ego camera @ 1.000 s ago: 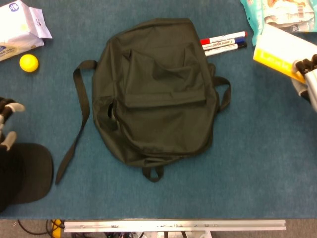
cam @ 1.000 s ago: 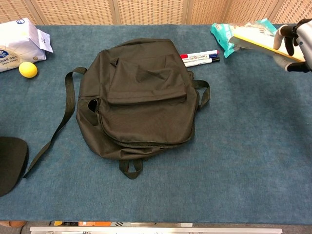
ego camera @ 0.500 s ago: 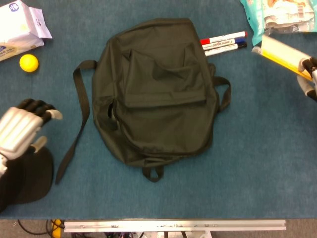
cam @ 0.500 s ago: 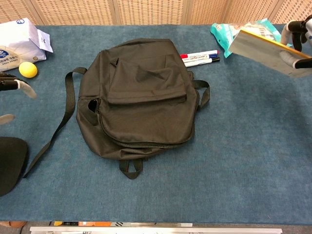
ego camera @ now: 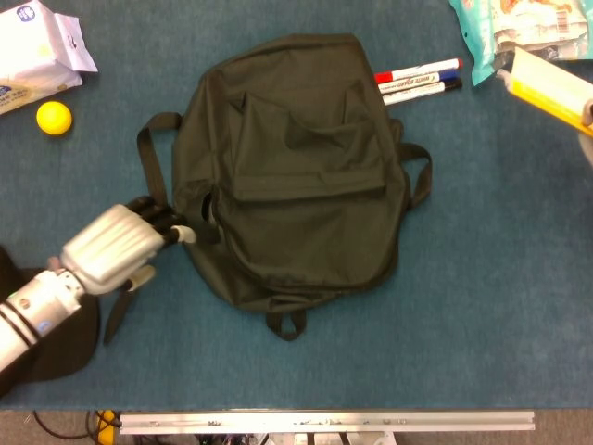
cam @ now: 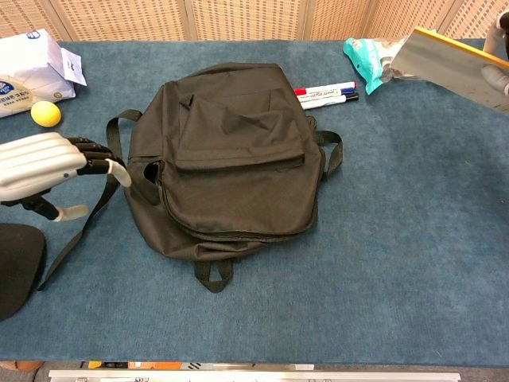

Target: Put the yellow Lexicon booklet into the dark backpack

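Both views: left hand empty, spread beside backpack; right hand gripping booklet.

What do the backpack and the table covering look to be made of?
Backpack: apparently a thin woven synthetic such as nylon, matte dark, judging by its soft creases and limp webbing straps. Table covering: seemingly felt or short-pile carpet, matte blue, with a fuzzy, non-reflective surface.

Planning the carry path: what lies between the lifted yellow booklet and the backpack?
Three markers beside the backpack, then bare blue cloth toward the booklet; head view.
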